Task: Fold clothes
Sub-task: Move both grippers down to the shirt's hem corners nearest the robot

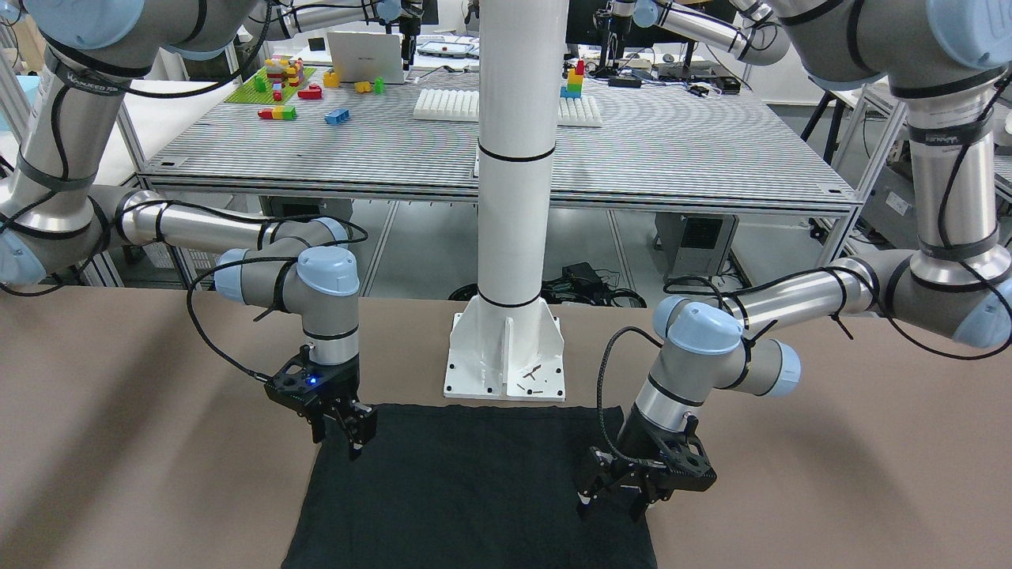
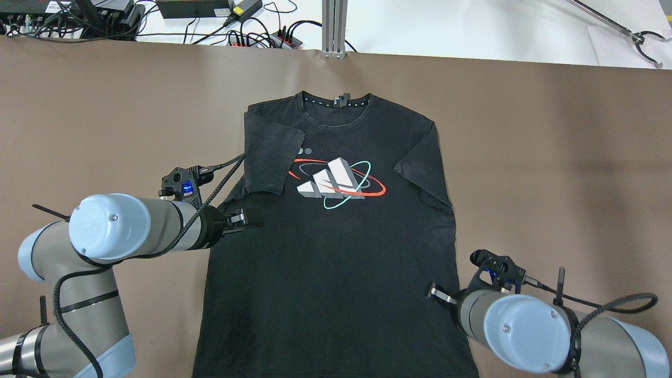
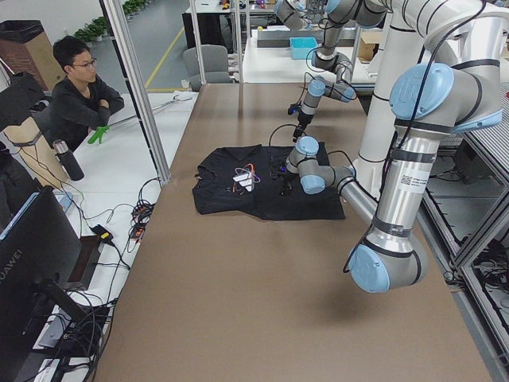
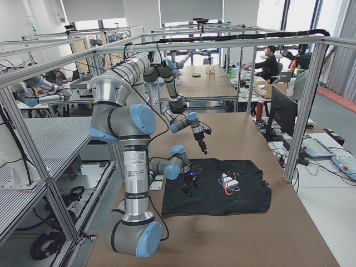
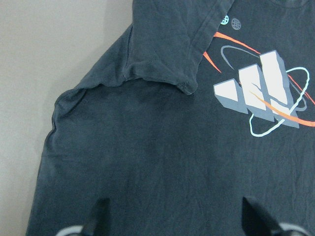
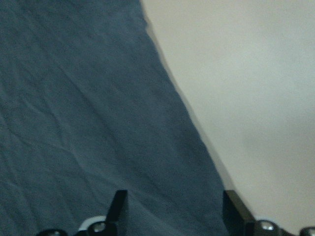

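The clothes are a black T-shirt (image 2: 336, 247) with a red, teal and white logo (image 2: 338, 184), lying flat with the collar far from me. Both sleeves are folded in onto the body. My left gripper (image 2: 247, 220) is open and empty, well above the shirt's left side below the folded sleeve (image 5: 167, 54). Its fingertips (image 5: 101, 216) straddle bare fabric in the left wrist view. My right gripper (image 2: 438, 295) is open and empty over the shirt's right edge near the hem. The right wrist view shows that edge (image 6: 187, 113) between its fingertips (image 6: 120, 204).
The white post's base plate (image 1: 506, 356) stands just behind the hem. The brown table (image 2: 551, 157) reaches out on both sides of the shirt. Cables and power strips (image 2: 252, 37) lie beyond the far edge. A seated person (image 3: 79, 95) watches from that side.
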